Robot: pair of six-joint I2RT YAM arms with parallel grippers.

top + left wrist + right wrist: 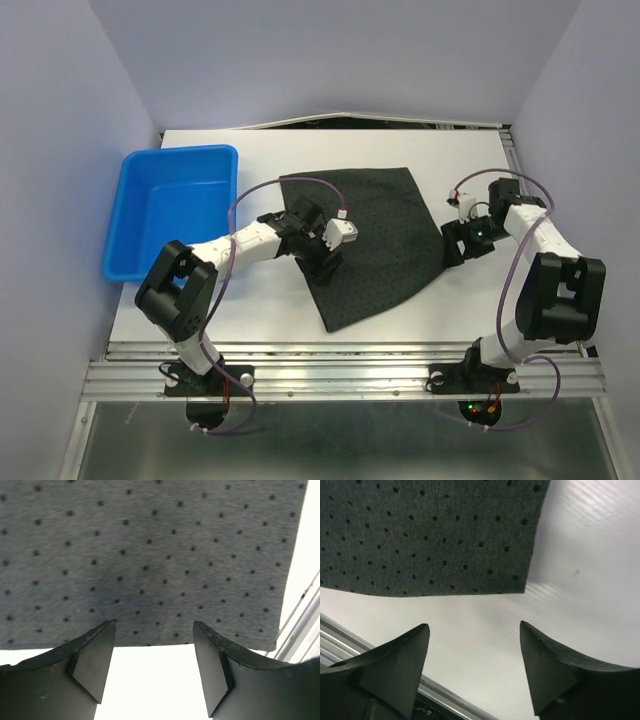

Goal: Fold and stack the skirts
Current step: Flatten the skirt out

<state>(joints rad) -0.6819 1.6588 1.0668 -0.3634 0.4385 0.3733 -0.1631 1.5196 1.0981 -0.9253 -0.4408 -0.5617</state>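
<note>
Top external camera is looking steeply down from above and behind the arm bases, framing the whole table (260,305) from afar. Left wrist camera is peering past the left gripper (154,623), close over the skirt (150,555) edge. Right wrist camera is looking past the right gripper (474,625) at a skirt corner from close range, all three views sharing that cloth.

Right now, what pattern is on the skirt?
The skirt is grey with small dark dots; left wrist view.

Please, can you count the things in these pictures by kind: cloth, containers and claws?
skirt: 1
blue tub: 1
claws: 2, the left claw and the right claw, both open
Total: 4
</note>
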